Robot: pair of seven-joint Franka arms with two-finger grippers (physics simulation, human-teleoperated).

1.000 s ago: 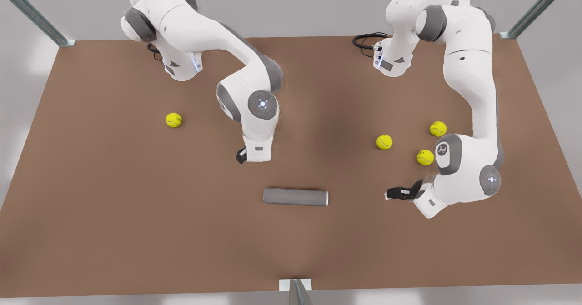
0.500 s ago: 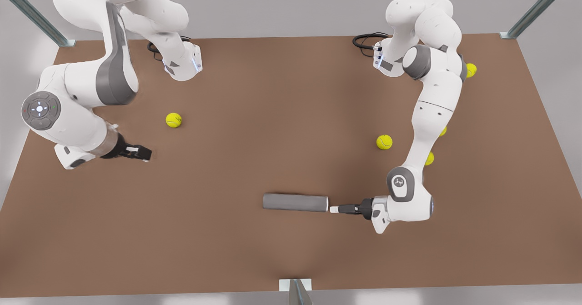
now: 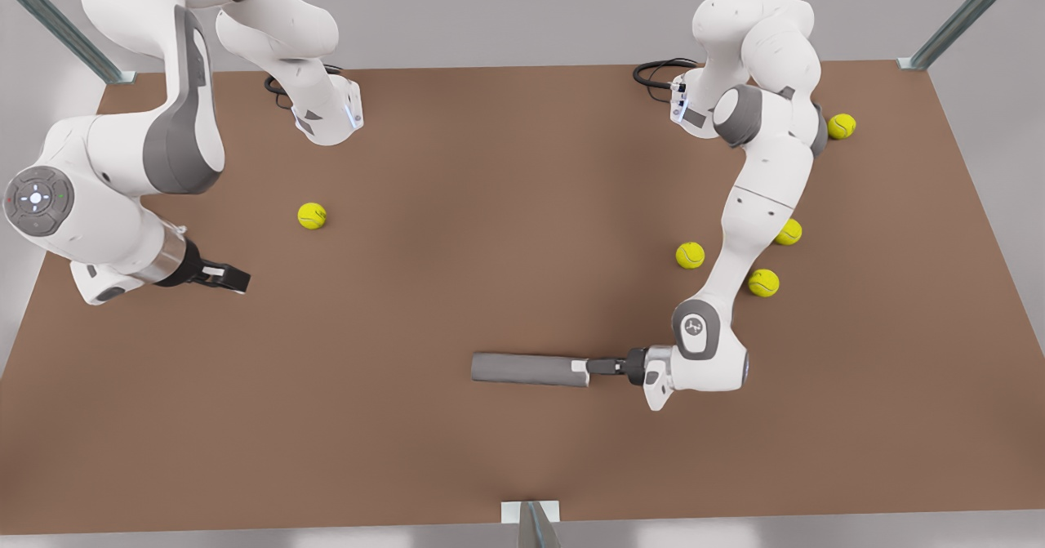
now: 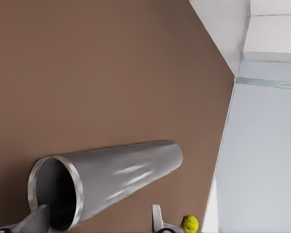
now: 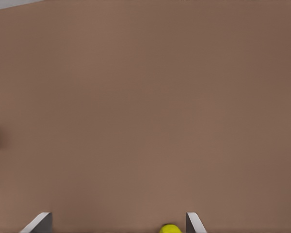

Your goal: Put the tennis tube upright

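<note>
Grey metal tennis tube (image 3: 529, 369) lies flat on the brown counter (image 3: 522, 164), near centre. Left tool (image 3: 581, 366) has pushed in to the tube's right open end, fingers spread across the rim, not clamped. Right tool (image 3: 237, 278) has drawn further left, open, empty, waiting. Tube not yet upright.

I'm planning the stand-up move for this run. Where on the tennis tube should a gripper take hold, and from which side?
Judging by its pose, grip the rim wall at the open end. The tennis tube lies flat on the table, mouth toward the front view's right, where the left gripper is, open, one finger at the mouth. The right gripper waits far off, open.
</note>
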